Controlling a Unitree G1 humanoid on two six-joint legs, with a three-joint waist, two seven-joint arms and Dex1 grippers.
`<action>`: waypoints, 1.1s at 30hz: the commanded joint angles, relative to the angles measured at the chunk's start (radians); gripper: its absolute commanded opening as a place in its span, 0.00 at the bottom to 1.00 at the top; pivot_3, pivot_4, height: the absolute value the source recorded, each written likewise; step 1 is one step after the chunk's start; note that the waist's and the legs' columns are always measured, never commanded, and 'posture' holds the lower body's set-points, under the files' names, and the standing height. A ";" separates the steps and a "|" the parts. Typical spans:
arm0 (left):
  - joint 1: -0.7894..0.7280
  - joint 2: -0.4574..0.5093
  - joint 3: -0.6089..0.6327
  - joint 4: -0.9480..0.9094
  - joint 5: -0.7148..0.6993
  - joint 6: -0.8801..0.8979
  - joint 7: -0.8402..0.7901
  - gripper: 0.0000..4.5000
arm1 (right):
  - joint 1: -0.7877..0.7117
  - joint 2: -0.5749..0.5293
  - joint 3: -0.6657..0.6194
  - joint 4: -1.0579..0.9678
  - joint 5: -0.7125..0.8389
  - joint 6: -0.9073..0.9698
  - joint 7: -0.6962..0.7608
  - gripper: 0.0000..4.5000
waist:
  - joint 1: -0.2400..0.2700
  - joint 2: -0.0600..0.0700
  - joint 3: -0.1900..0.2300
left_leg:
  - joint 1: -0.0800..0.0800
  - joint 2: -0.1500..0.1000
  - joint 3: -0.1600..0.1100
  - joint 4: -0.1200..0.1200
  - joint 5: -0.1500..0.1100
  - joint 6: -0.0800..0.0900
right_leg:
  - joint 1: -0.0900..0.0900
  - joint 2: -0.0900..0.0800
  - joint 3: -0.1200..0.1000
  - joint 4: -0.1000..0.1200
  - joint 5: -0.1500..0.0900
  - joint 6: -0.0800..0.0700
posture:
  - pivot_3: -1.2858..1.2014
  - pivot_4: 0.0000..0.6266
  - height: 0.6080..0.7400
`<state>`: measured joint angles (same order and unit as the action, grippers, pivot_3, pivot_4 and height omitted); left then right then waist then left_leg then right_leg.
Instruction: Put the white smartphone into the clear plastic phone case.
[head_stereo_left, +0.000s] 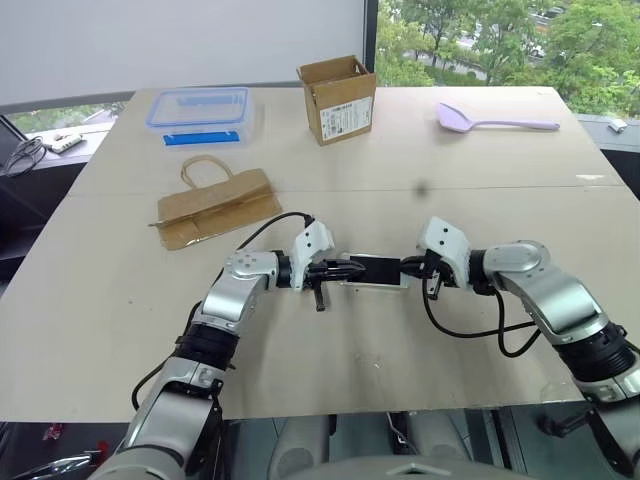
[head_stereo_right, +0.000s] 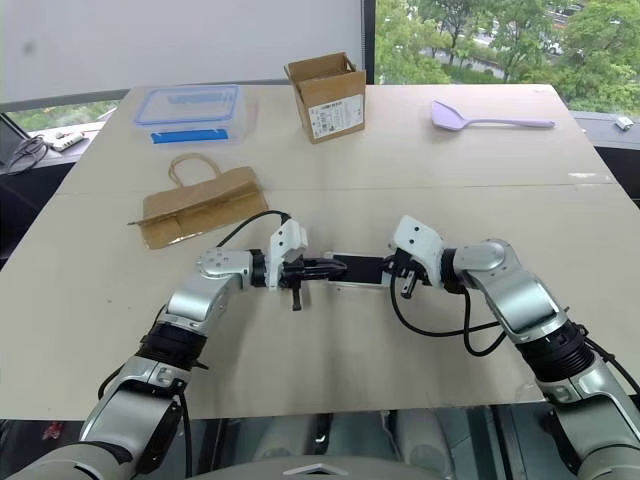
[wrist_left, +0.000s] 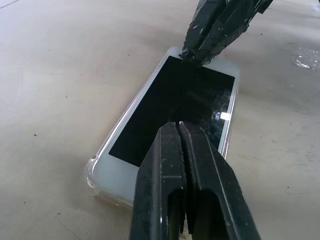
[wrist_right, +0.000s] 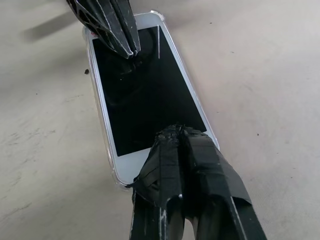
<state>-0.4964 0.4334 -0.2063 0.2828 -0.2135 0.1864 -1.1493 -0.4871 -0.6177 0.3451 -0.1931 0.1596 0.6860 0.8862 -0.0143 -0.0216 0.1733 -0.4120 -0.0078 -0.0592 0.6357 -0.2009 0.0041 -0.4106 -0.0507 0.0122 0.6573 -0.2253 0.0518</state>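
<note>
With jaws shut, our left gripper (wrist_left: 181, 125) and right gripper (wrist_right: 176, 131) press the white smartphone (wrist_left: 175, 107) into the clear plastic phone case (wrist_left: 91, 171); we'd push evenly at both ends

On the table (head_stereo_left: 120, 330) before me, a flattened brown paper bag (head_stereo_left: 215, 205) lies at ten o'clock. Beyond it, at eleven, sits a clear food box with a blue-rimmed lid (head_stereo_left: 198, 113). An open cardboard box (head_stereo_left: 338, 98) stands at twelve, and a lilac spatula (head_stereo_left: 490, 120) lies at one.
</note>
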 joint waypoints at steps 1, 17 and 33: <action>0.017 0.002 -0.012 -0.014 0.014 0.003 0.006 0.02 | 0.027 -0.017 0.068 0.066 -0.047 0.032 0.011 0.00 | 0.000 0.000 -0.001 | 0.000 0.000 0.000 0.000 0.000 0.000 | 0.000 0.000 0.000 0.000 0.000 0.000 | 0.52 0.24 1.00; 0.022 -0.003 -0.008 -0.004 0.028 0.002 0.013 0.02 | 0.051 -0.023 0.255 0.246 -0.166 0.094 0.072 0.00 | 0.002 -0.009 -0.040 | 0.016 0.004 -0.005 -0.002 -0.001 0.000 | 0.018 -0.003 -0.003 -0.009 -0.004 -0.001 | 0.52 0.24 1.00; 0.033 -0.087 0.144 -0.095 -0.138 0.037 0.088 0.02 | 0.191 0.136 -0.190 0.117 0.009 -0.305 -0.071 0.00 | -0.001 0.005 -0.033 | 0.013 0.009 -0.008 -0.004 -0.004 -0.005 | 0.019 -0.012 -0.007 -0.017 -0.004 -0.001 | 0.52 0.24 1.00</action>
<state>-0.4491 0.3590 -0.1146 0.2430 -0.2964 0.2138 -1.0865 -0.3026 -0.4823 0.2112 -0.0541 0.1320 0.3964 0.8312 -0.0151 -0.0171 0.1400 -0.4010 0.0006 -0.0654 0.6321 -0.2029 0.0027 -0.3957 -0.0623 0.0038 0.6423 -0.2293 0.0509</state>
